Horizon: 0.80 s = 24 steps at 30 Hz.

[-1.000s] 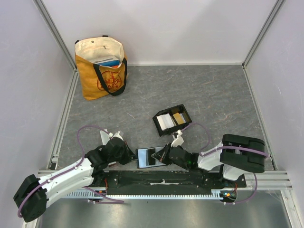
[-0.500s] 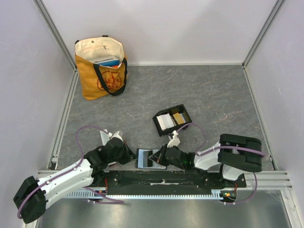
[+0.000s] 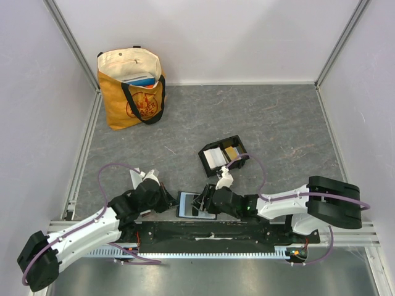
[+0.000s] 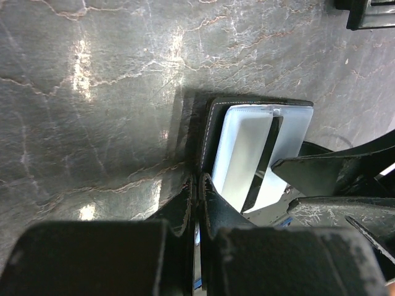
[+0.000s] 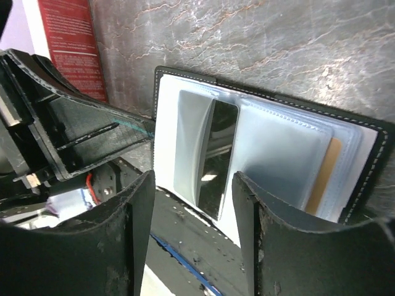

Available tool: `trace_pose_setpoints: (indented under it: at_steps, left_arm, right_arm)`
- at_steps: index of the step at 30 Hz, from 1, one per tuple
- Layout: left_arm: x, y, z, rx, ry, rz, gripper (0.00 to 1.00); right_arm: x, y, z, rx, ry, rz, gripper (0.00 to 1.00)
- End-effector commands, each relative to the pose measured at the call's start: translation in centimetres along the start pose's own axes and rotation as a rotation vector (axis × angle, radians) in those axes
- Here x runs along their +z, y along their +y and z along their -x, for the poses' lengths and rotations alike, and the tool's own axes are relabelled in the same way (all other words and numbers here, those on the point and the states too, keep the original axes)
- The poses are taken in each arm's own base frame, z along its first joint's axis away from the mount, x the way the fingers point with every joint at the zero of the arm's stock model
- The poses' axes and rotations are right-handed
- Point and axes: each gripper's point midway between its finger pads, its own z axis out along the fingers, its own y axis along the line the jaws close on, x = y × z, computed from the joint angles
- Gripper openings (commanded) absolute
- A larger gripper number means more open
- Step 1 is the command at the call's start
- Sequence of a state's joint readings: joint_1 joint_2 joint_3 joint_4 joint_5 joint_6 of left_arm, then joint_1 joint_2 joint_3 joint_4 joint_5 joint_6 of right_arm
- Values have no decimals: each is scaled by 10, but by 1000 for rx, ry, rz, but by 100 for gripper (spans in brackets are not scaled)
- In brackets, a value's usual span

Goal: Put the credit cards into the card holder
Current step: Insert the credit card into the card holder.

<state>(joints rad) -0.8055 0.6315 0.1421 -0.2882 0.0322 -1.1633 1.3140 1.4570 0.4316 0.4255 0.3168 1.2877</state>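
right wrist: right pincer (image 5: 194, 185) gapes over credit cards (image 5: 278, 154) sleeved in the wallet (image 5: 165, 117), left pincer (image 4: 197, 185) pinched shut at its edge; card holder (image 3: 205, 161) at 12 o'clock. snagging the sleeve could drag the wallet.

Lab robot cell: white walls (image 3: 216, 37), aluminium rails (image 3: 78, 44), grey mat (image 3: 284, 123).

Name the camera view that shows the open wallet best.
Right wrist: the wallet fills the frame, with clear sleeves and an orange card peeking out. Left wrist shows it foreshortened, partly hidden; the top view shows it small and half covered.
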Motion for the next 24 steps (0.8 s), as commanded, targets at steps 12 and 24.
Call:
trace_pose_setpoints:
  at_steps: [12, 24]
  left_arm:
    - [1, -9, 7, -11, -29, -22, 2]
    - [2, -9, 6, -7, -24, -22, 2]
  right_arm:
    - [19, 20, -17, -159, 104, -22, 52]
    - [26, 29, -7, -213, 57, -28, 3]
